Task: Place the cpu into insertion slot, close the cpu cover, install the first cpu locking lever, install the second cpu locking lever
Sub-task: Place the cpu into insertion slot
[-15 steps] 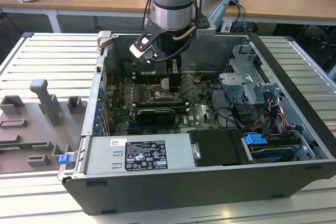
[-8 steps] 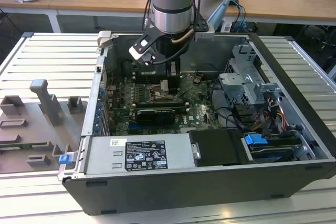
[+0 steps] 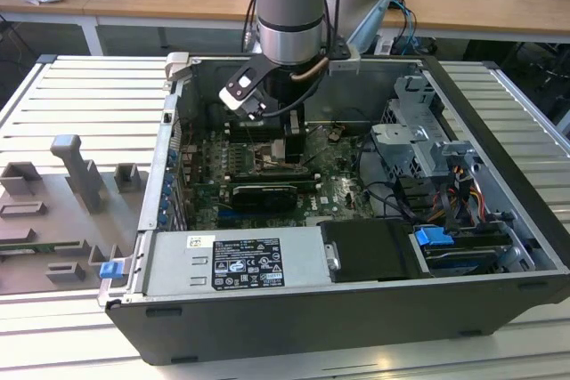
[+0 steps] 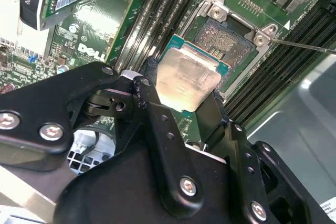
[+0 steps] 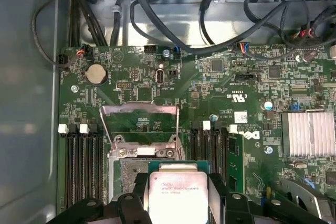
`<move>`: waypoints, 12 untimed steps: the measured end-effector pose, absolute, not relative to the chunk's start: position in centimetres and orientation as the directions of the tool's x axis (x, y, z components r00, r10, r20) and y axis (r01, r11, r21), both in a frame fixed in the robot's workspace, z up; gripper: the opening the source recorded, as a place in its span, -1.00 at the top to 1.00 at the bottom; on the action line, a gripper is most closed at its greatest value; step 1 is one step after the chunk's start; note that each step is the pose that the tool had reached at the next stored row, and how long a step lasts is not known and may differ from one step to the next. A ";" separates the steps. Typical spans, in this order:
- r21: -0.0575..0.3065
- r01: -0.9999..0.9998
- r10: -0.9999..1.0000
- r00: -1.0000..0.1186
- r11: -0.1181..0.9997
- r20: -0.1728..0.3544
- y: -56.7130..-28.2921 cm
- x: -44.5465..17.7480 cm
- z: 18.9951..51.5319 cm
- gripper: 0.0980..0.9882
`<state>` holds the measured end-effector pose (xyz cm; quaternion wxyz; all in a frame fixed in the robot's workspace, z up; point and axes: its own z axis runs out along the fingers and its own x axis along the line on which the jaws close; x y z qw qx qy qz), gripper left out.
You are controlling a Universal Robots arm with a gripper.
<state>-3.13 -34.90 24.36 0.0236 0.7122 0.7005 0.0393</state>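
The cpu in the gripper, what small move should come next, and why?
Probably ease it sideways until it sits square over the insertion slot. The gripper holds the cpu only partly overlapping the slot, and the cpu cover stands open.

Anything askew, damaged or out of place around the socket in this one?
Nothing stands out. The gripper holds the cpu by its edges, overlapping one corner of the insertion slot in the second wrist view, not seated in it. The cpu cover stands open. No damage shows on the board.
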 end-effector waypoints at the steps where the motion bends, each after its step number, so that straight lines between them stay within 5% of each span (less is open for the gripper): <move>1: 0.089 0.996 1.000 0.015 -0.017 0.023 -34.9 -3.1 24.3 0.01; 12: 0.088 0.996 0.999 -0.030 0.028 0.023 -34.5 -3.2 23.5 0.01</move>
